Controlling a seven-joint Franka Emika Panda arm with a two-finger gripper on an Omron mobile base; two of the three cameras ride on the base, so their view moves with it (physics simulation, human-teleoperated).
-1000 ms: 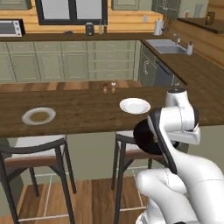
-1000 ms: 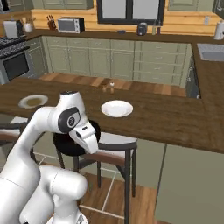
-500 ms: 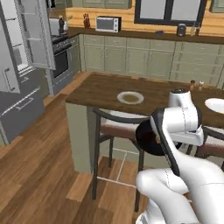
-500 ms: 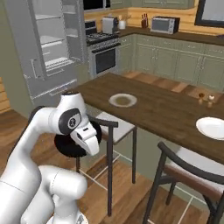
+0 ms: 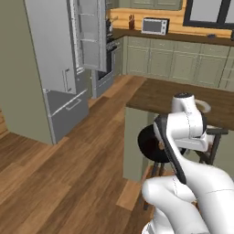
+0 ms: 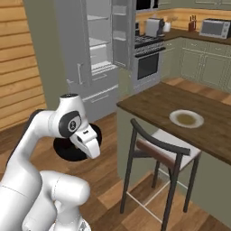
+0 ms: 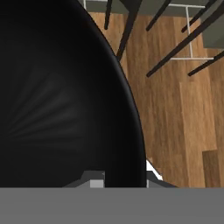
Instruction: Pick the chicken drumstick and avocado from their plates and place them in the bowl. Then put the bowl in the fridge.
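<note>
Bowl point(image 5: 151, 145), glossy black and rigid, hangs off the counter's point(image 5: 160, 98) near side above the wood floor, its rim pinched by the pincer point(image 7: 124, 181). Probably slippery and top-heavy; a rim hold needs level carrying toward the open fridge point(image 5: 68, 55), far left.

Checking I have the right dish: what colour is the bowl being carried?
Glossy black; the bowl shows best in the hand view.

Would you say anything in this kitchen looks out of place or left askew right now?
The fridge stands with its upper door swung open, shelves exposed. That suits the job: the black bowl is held off the counter, jaws shut on its rim. Nothing looks spilled or damaged.
</note>
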